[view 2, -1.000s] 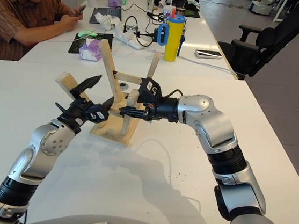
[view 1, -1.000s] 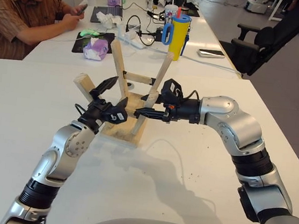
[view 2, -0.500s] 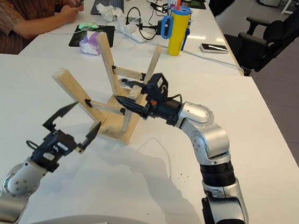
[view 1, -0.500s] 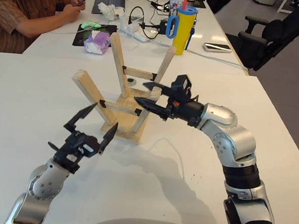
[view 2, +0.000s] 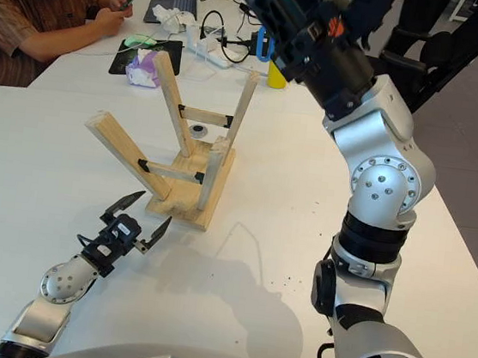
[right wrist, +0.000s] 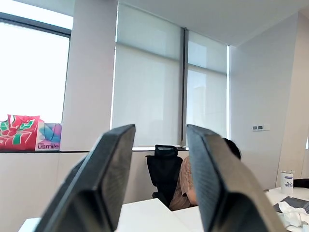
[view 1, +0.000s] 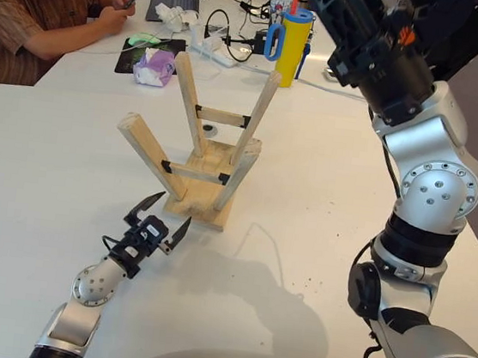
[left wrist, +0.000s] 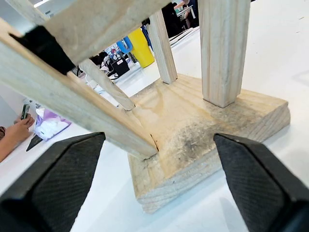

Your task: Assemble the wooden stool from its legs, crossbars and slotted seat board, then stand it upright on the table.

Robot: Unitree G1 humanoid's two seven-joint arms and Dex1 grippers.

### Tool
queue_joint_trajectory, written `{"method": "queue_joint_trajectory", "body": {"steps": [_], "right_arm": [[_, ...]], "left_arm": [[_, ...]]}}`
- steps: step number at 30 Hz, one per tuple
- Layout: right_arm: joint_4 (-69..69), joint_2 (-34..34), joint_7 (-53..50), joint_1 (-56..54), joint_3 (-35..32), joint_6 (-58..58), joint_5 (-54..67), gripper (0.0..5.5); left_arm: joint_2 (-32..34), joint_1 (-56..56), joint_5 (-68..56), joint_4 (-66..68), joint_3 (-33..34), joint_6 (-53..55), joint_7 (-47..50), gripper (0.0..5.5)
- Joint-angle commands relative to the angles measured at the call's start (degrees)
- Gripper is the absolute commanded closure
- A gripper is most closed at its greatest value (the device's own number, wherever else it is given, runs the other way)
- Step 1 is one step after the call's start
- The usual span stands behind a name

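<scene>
White worktop (view 1: 41,174) carries the job, with a second, cluttered worktop (view 1: 340,52) beyond its far edge, where a yellow bottle (view 1: 290,51) stands.

On the left, the left arm lies low and stretched forward from the near edge, almost flat along the surface. The left gripper (view 1: 166,214) is spread wide and has hold of nothing. Its tips point at the near left corner of the seat board (left wrist: 193,121), just beside it but apart from it. In the left wrist view the two dark fingers (left wrist: 53,179) flank that corner.

Around the middle of the worktop, a little toward the far edge, the stool (view 1: 220,155) stands upside down. One seat board lies flat on the surface, its long axis running roughly from near edge to far edge. Four legs (view 1: 190,96) point upward and splay outward. The leftmost one leans strongly toward the left edge. Two crossbars (view 1: 222,117) run level between pairs of legs, with dark fittings at the joints.

On the right, the right arm (view 1: 433,180) is bent steeply upward, high over the far right part of the worktop. The right gripper (right wrist: 160,130) is parted and empty, aimed at window blinds (right wrist: 149,92) across the room.
</scene>
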Motion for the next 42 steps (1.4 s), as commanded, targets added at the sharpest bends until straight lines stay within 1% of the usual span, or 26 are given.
{"method": "queue_joint_trajectory", "body": {"steps": [1,3,4,6,7,8,10,13,15,16,18,19,21,23,24,27,29,33,36,40,41,42], "right_arm": [[-0.3,2.9,-4.2,7.4,8.5,3.9,-3.2,3.84],[4.9,0.9,-7.7,16.8,21.6,7.0,-13.6,3.84],[7.1,0.0,-8.2,20.1,26.0,7.6,-17.0,3.84],[11.8,-1.5,-8.6,25.5,32.7,8.7,-22.6,3.84],[12.3,-1.6,-8.5,26.8,33.3,8.8,-23.1,3.84],[11.7,-2.0,-8.1,27.0,33.3,8.5,-23.4,3.84],[8.8,-1.7,-6.8,24.4,29.6,6.5,-21.2,3.84],[5.0,0.6,-5.4,17.7,19.6,4.9,-12.5,3.84],[5.4,1.6,-5.7,12.9,11.6,5.4,-4.3,3.84],[6.4,1.2,-5.5,11.0,8.7,5.5,-2.0,3.84],[9.7,-1.7,-2.9,8.6,6.5,3.8,-3.8,3.84],[12.1,-3.3,-1.5,7.9,6.6,3.0,-6.0,3.84],[16.0,-6.1,2.2,7.8,8.9,-0.3,-11.7,3.84],[20.6,-8.9,8.0,8.9,17.6,-7.9,-22.6,3.84],[22.5,-8.9,11.3,9.7,21.2,-11.1,-26.0,3.84],[25.7,-6.2,18.7,11.1,26.2,-18.1,-29.9,3.84],[25.0,-5.6,23.1,12.1,29.4,-20.4,-31.7,3.84],[20.7,-5.4,29.3,14.7,33.2,-19.3,-31.4,3.84],[19.1,-4.8,28.9,16.6,34.1,-17.7,-32.2,3.84],[21.1,-1.1,16.9,20.9,31.4,-15.4,-36.2,3.84],[20.5,-0.6,14.1,23.0,30.4,-14.5,-36.5,4.03],[18.7,0.5,11.1,25.5,28.5,-13.5,-35.7,4.09]], "left_arm": [[-0.2,-0.1,1.0,1.3,-0.9,1.9,0.2,1.30],[-0.2,-0.1,1.8,1.9,-1.3,2.8,0.4,1.30],[-0.4,-0.2,1.8,1.9,-1.5,3.1,0.4,1.30],[-0.7,-0.8,2.2,2.6,-1.9,4.3,0.3,1.30],[-0.8,-1.0,2.3,2.8,-2.0,4.5,0.3,1.30],[-0.7,-1.2,2.7,2.9,-2.2,5.0,0.3,1.30],[-0.8,-1.2,2.5,3.0,-1.9,5.4,0.8,1.30],[-1.0,-0.9,2.5,2.7,-1.5,5.5,1.6,1.30],[-1.0,0.1,2.2,1.5,-1.1,4.8,2.2,1.30],[-0.9,0.7,2.0,0.8,-1.0,4.4,2.4,1.30],[-0.8,2.5,1.6,-0.5,-0.6,3.6,2.9,1.30],[-0.7,3.4,1.6,-1.1,-0.4,3.3,3.1,1.30],[-0.6,4.8,1.8,-2.0,0.2,3.5,3.8,1.30],[-0.4,5.3,3.4,-1.3,1.4,6.0,5.5,1.30],[-0.4,5.1,4.1,-0.5,1.9,7.5,6.3,1.30],[-0.2,2.7,6.4,1.8,2.1,12.2,7.7,1.30],[-0.6,0.7,7.3,3.4,1.6,15.6,7.9,1.30],[-2.3,-2.7,6.9,5.5,0.6,20.3,8.2,1.30],[-3.8,-5.1,6.7,6.2,-0.3,22.2,9.0,1.30],[-7.3,-10.9,6.8,8.2,-1.2,24.3,11.5,1.30],[-7.9,-11.6,7.0,7.9,-1.4,24.6,12.1,1.30],[-8.2,-11.9,7.2,7.3,-1.6,24.8,12.6,1.30]]}}
